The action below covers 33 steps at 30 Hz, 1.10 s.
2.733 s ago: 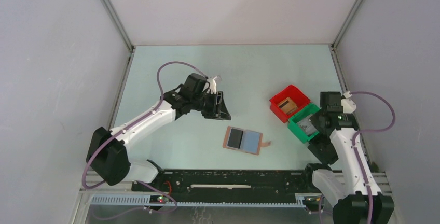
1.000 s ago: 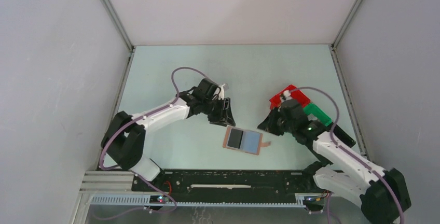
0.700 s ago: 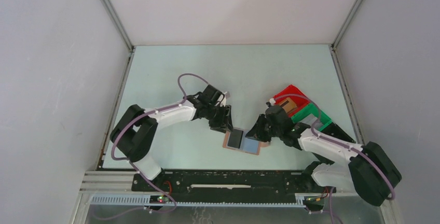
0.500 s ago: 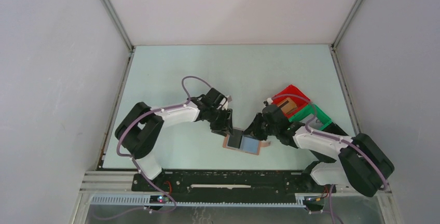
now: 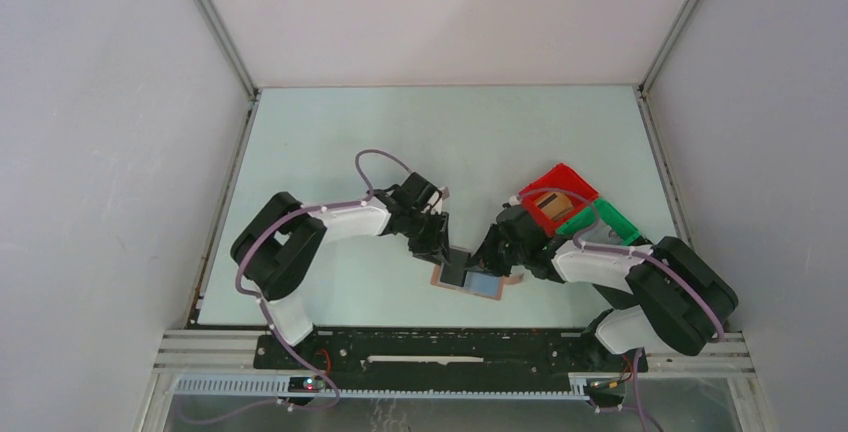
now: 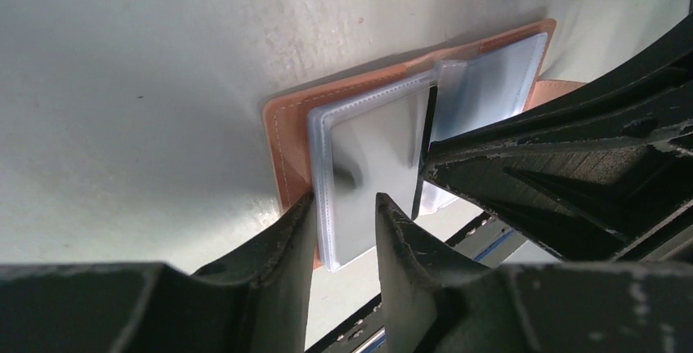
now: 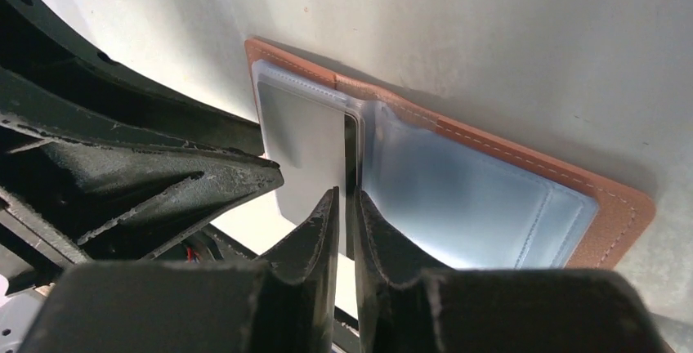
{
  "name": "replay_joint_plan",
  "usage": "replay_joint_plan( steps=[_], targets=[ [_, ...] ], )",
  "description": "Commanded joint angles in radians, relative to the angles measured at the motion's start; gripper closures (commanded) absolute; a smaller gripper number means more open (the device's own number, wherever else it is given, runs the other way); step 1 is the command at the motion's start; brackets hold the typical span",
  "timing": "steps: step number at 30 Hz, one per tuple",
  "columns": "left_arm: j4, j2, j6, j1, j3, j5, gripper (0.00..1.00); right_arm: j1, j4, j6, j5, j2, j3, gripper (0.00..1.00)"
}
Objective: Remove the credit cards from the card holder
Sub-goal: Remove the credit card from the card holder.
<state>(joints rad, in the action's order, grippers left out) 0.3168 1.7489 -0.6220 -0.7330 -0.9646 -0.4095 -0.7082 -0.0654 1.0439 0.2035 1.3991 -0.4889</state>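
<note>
Left arm (image 5: 330, 220) reaches right across the pale green worktop (image 5: 400, 132). Left tool (image 5: 441, 248) is down at the left end of the card holder (image 5: 486, 286). In the left wrist view its fingers (image 6: 286, 239) stand apart, open. One tip sits on the tan border, the other on the clear sleeve of the left panel, and nothing is pinched between them.

Card holder lies open and flat on the worktop, near the front edge and about mid-width, between the two tools. Tan outer rim, two clear-sleeved blue-grey panels facing up. Dark card (image 5: 457, 268) sits in the left panel. In the wrist views only a thin dark strip of it shows, next to the centre fold.

Right tool (image 5: 489, 255) comes in from the right, tips at the fold, close to the left tool. In the right wrist view its fingers (image 7: 325, 230) are almost together and the dark strip runs into the narrow gap. Cannot tell if they actually clamp it.

Red bin (image 5: 570, 178) and green bin (image 5: 610, 220) sit side by side, touching, behind the right arm (image 5: 600, 262). Something tan is in the red bin, too small to identify.
</note>
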Motion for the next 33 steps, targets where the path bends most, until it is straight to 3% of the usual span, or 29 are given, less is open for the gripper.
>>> replay_joint_plan(
  steps=[1,13,33],
  targets=[
    [-0.019,0.027,-0.009,-0.011,0.009,0.02,0.64,-0.013,-0.043,0.022,-0.018,0.009,0.01,0.8],
    [0.005,0.082,-0.011,-0.014,0.011,0.069,1.0,-0.014,-0.048,0.059,-0.036,-0.003,0.045,0.72],
    [0.0,0.067,-0.02,-0.012,0.026,0.089,1.0,-0.062,-0.013,0.104,-0.124,-0.082,0.076,0.66]
  ],
)
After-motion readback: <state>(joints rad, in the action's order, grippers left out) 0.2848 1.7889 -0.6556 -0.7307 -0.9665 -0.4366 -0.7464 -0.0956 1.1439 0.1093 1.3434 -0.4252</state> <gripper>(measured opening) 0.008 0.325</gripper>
